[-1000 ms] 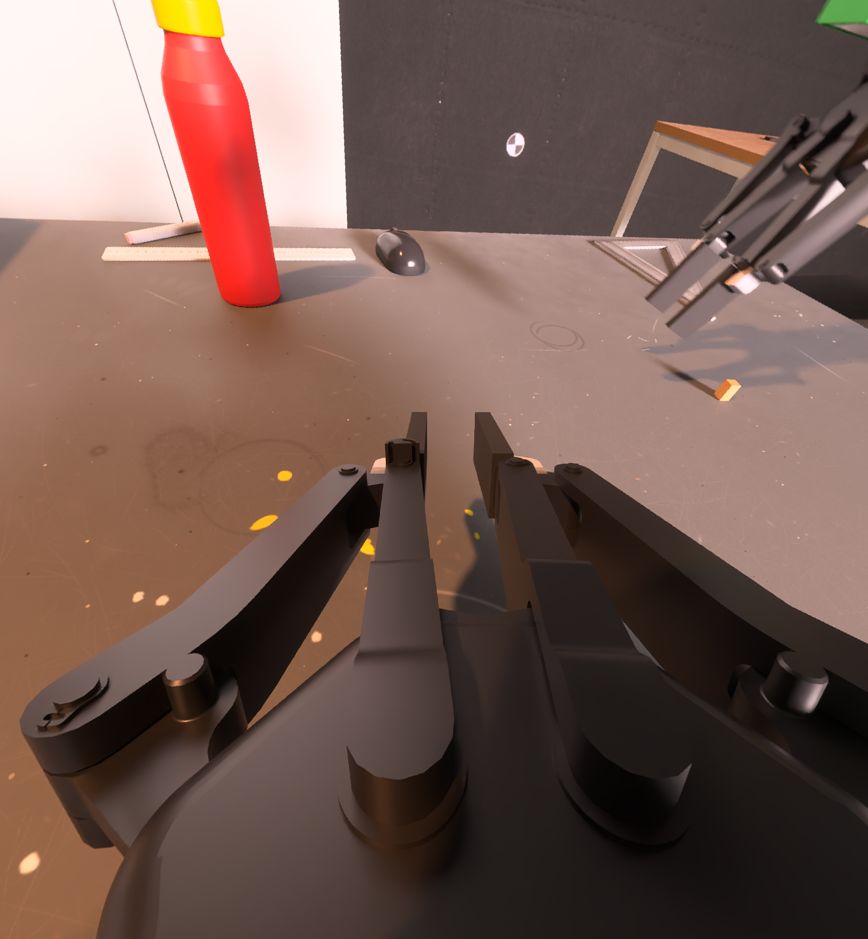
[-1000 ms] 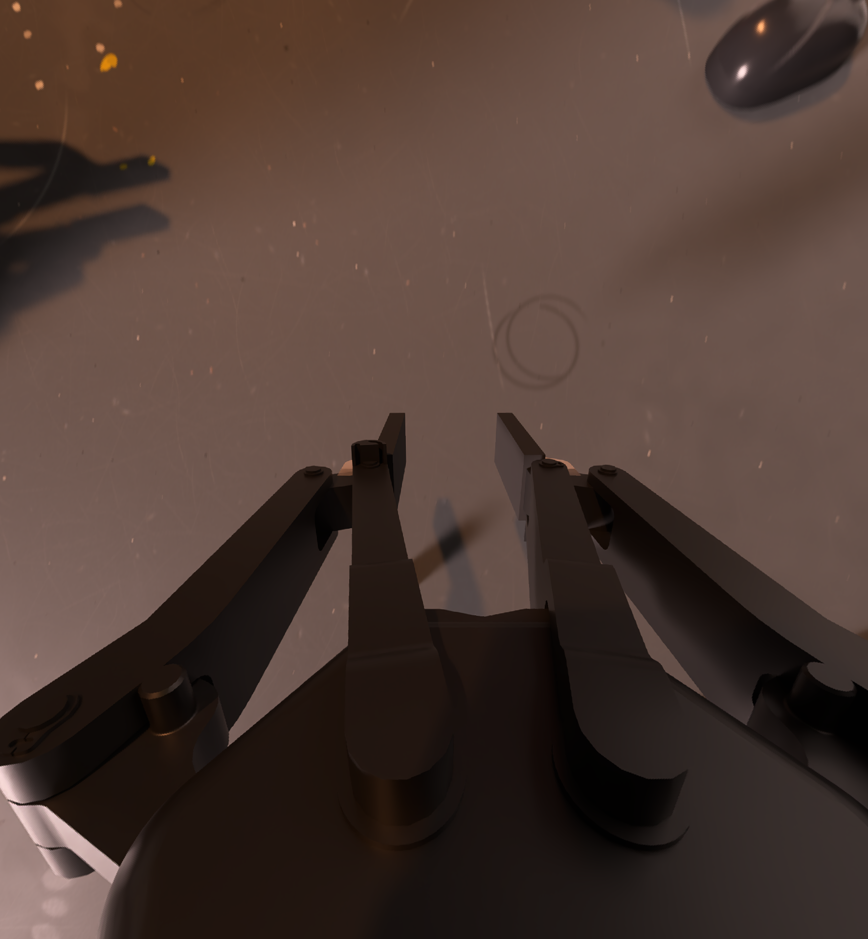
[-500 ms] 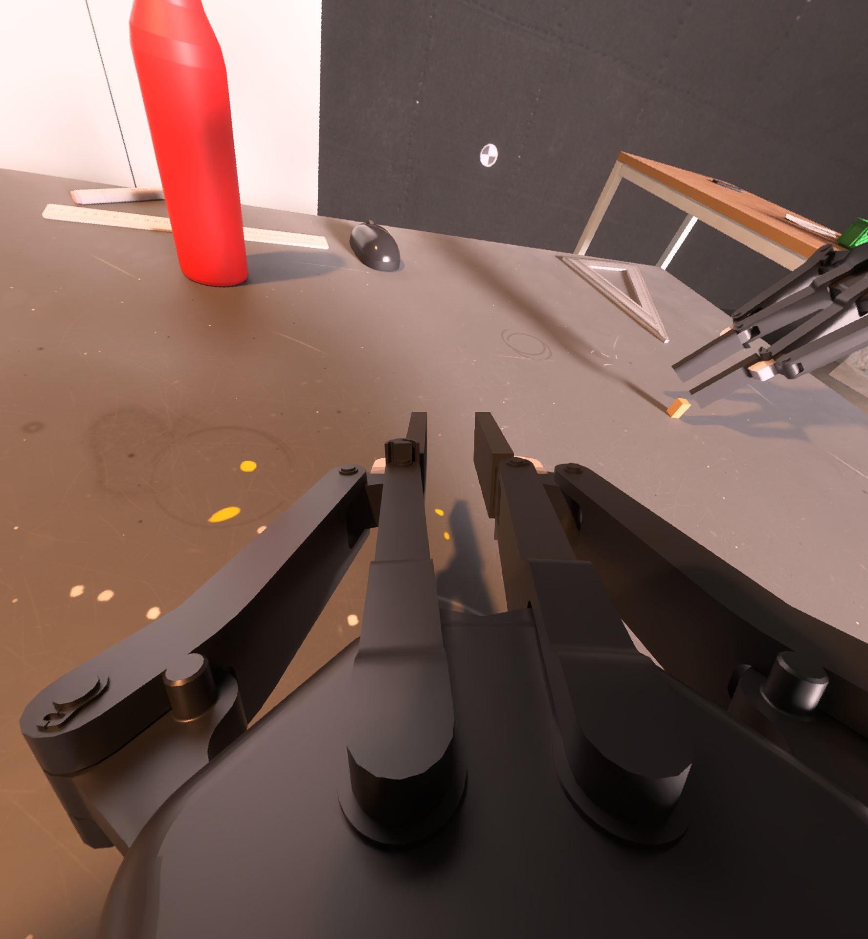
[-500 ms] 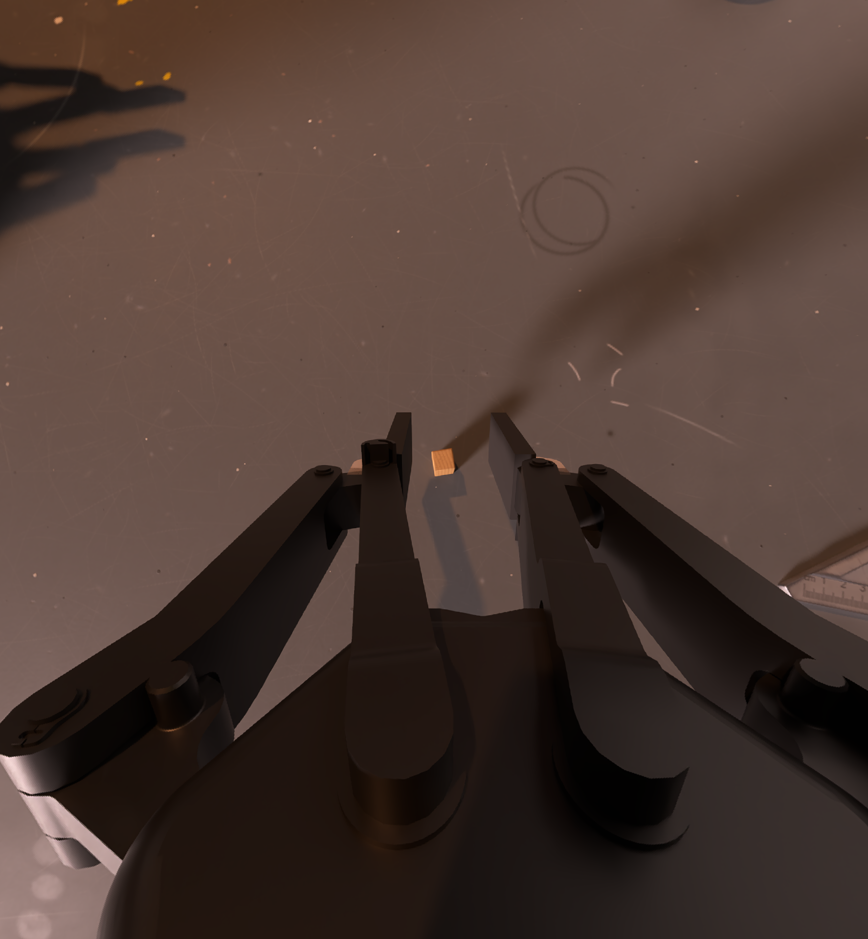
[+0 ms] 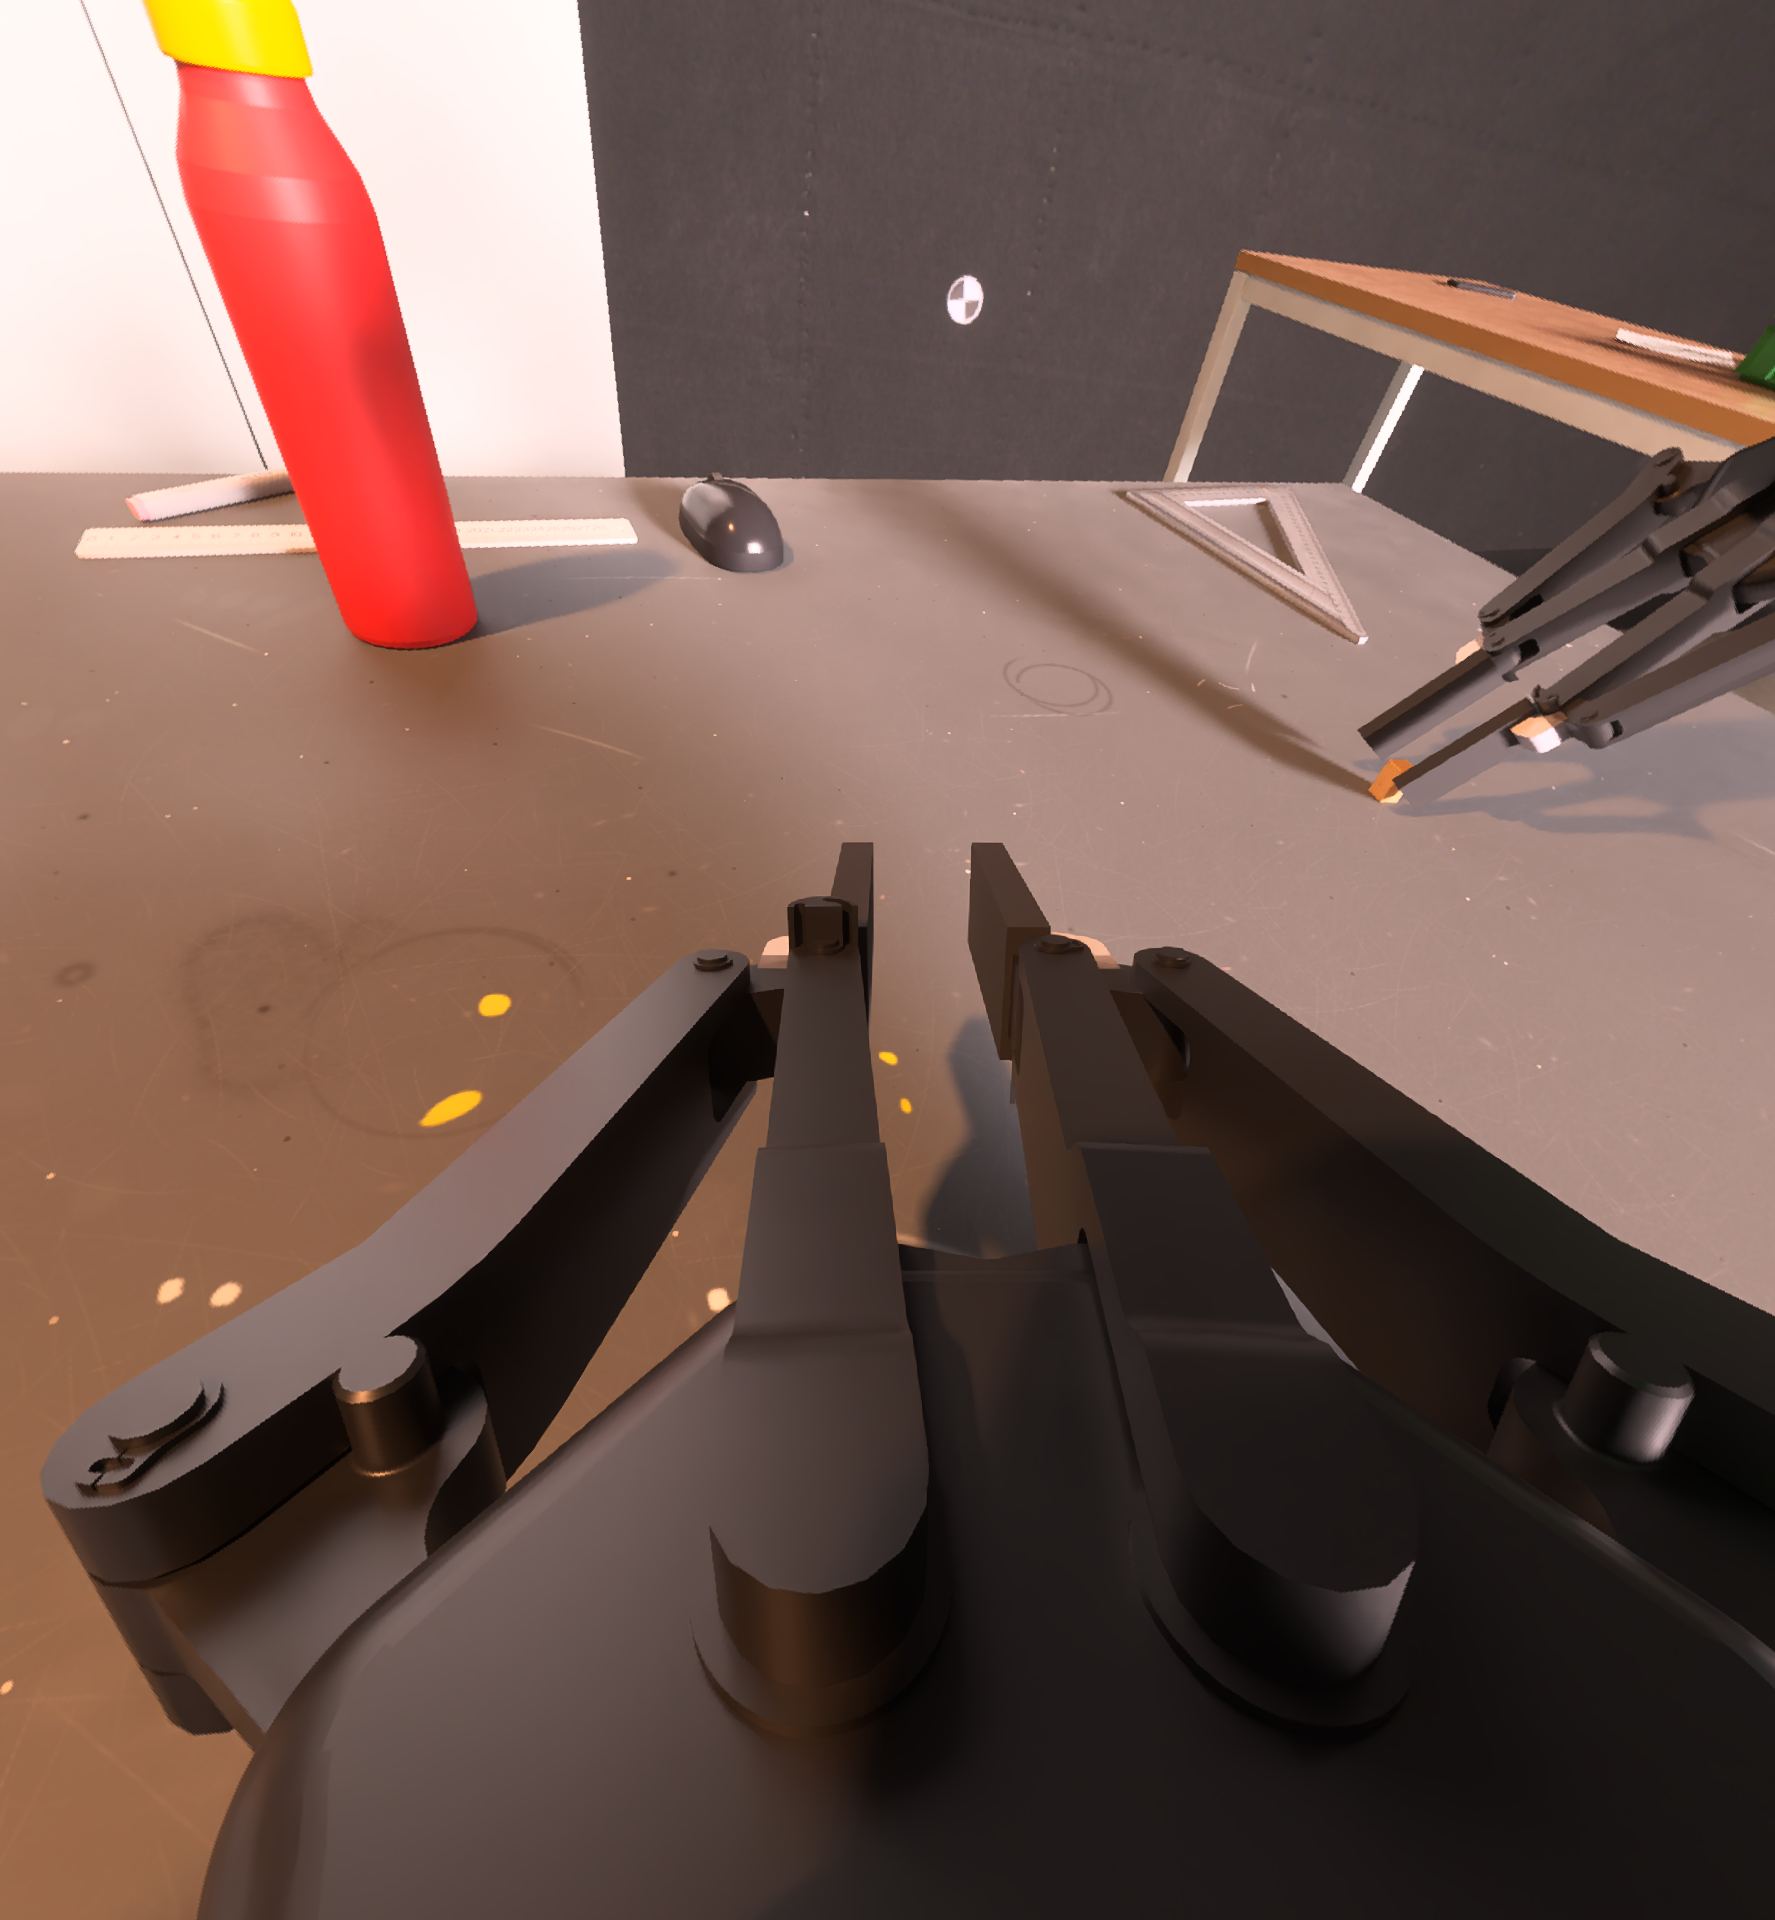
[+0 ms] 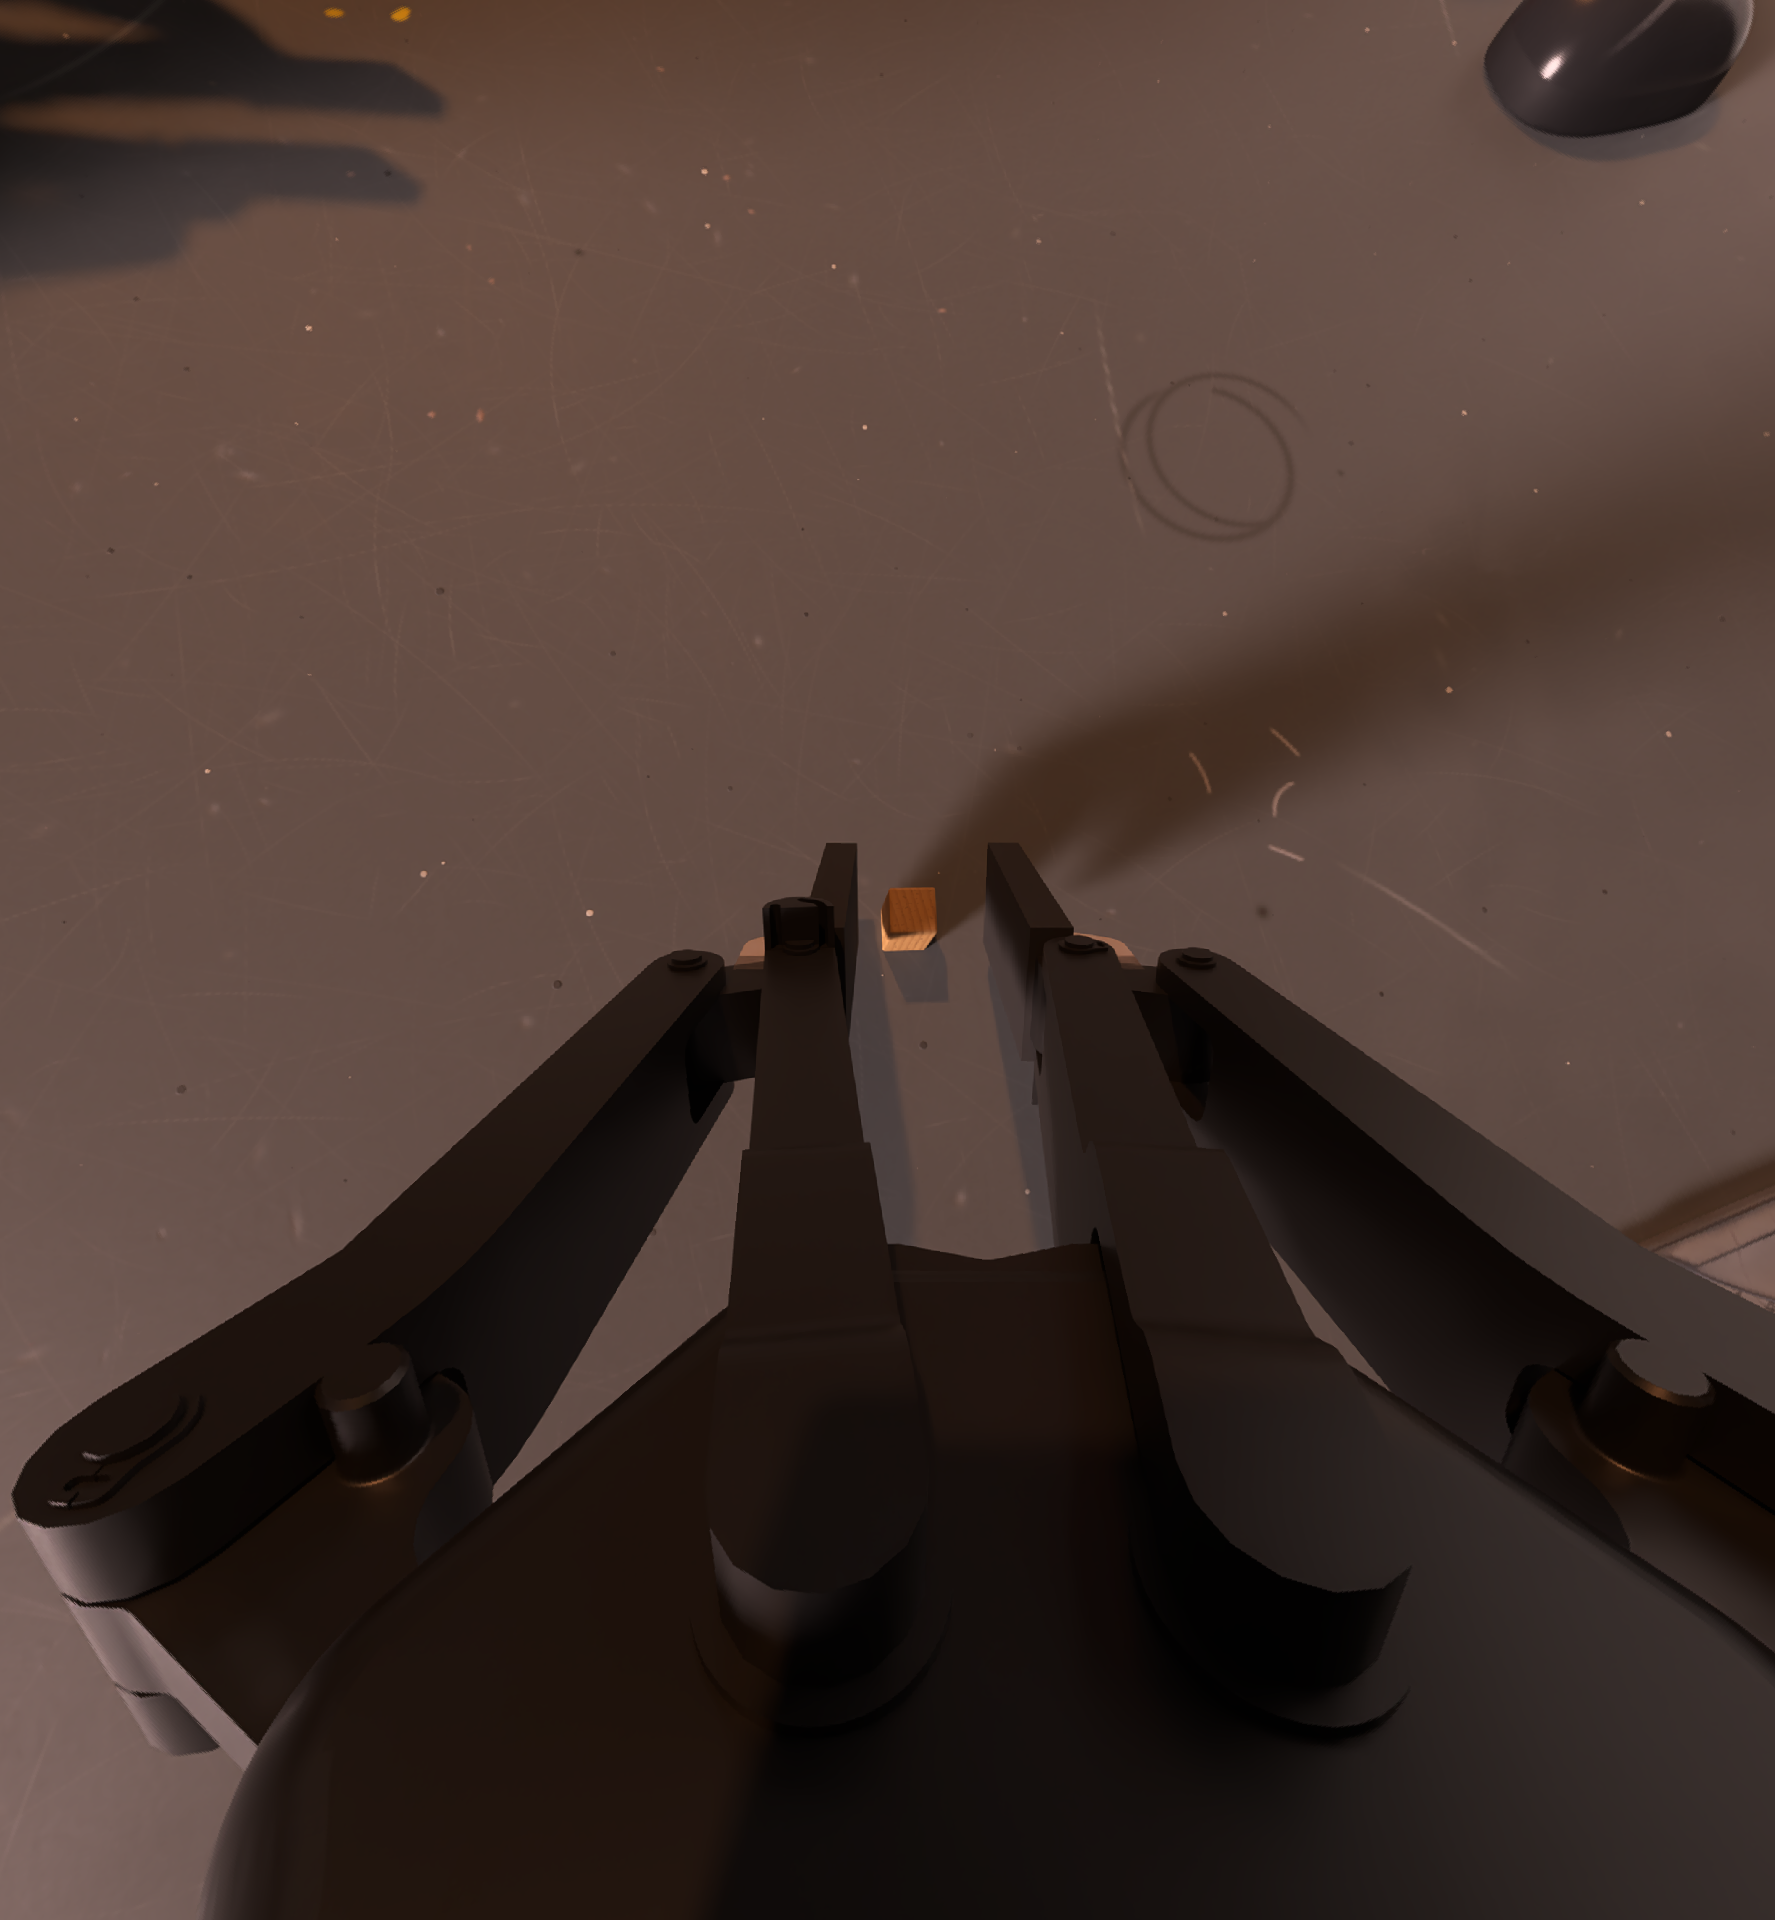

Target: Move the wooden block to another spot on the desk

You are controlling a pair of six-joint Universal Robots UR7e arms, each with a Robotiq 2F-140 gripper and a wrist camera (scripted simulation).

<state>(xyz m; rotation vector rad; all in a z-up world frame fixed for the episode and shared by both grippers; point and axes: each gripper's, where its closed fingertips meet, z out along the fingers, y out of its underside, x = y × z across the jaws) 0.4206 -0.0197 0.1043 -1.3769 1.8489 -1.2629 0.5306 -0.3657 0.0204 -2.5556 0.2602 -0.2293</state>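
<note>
The wooden block (image 6: pixel 908 918) is a tiny orange-tan cube on the grey-brown desk (image 6: pixel 550 623). In the right wrist view it sits between the tips of my right gripper (image 6: pixel 919 862), closer to the left finger, with gaps on both sides. The right gripper is open and low over the desk. In the left wrist view the block (image 5: pixel 1390 779) lies at the far right, at the tips of the right gripper (image 5: pixel 1387 756). My left gripper (image 5: pixel 919 862) is narrowly open and empty, hovering over the desk middle, far from the block.
A tall red bottle (image 5: pixel 322 395) with a yellow cap stands at the back left, in front of a ruler (image 5: pixel 550 533). A dark computer mouse (image 5: pixel 732 525) and a triangular set square (image 5: pixel 1267 551) lie at the back. A wooden side table (image 5: pixel 1485 332) stands beyond the desk.
My right gripper has come down over the block, which now sits between its fingertips. The left wrist view has swung slightly; its fingers keep the same gap.
</note>
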